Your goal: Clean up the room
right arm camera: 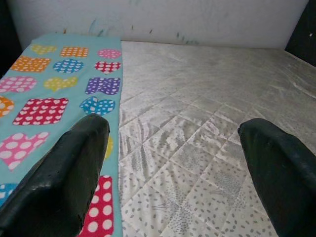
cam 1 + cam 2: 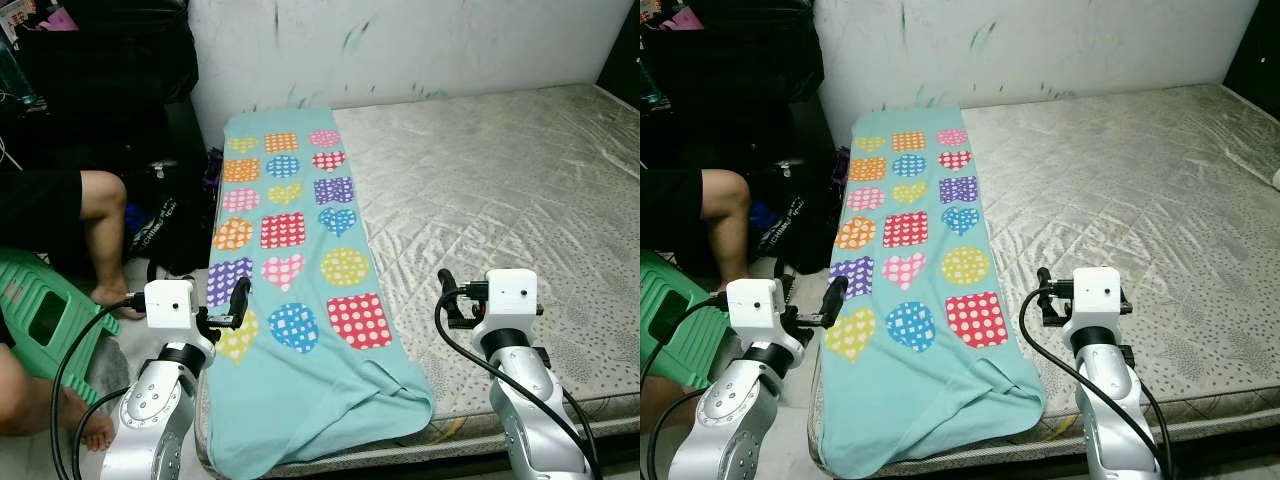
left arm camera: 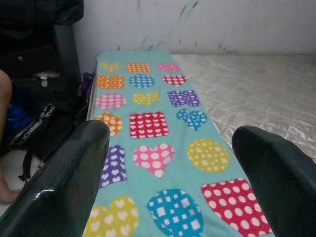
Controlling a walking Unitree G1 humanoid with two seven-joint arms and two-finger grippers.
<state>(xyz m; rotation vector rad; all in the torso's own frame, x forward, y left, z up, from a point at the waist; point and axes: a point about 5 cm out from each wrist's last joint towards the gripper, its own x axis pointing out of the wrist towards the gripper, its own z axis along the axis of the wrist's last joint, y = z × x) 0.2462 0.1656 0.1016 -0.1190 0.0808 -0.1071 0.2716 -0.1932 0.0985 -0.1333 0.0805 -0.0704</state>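
Turquoise blanket (image 2: 290, 300) lies lengthwise along the bed's (image 2: 500, 200) left edge, running away from me; my open left gripper (image 2: 238, 300) hovers at its near corner, open right gripper (image 2: 447, 290) farther off.

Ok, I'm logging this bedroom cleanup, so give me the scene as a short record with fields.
surface: bare quilted mattress
item: turquoise blanket with dotted hearts and squares, laid flat along the mattress's left side, near end rumpled
left gripper: open, above the blanket's near end
right gripper: open, above the mattress
bystander: person seated at left, by a green stool
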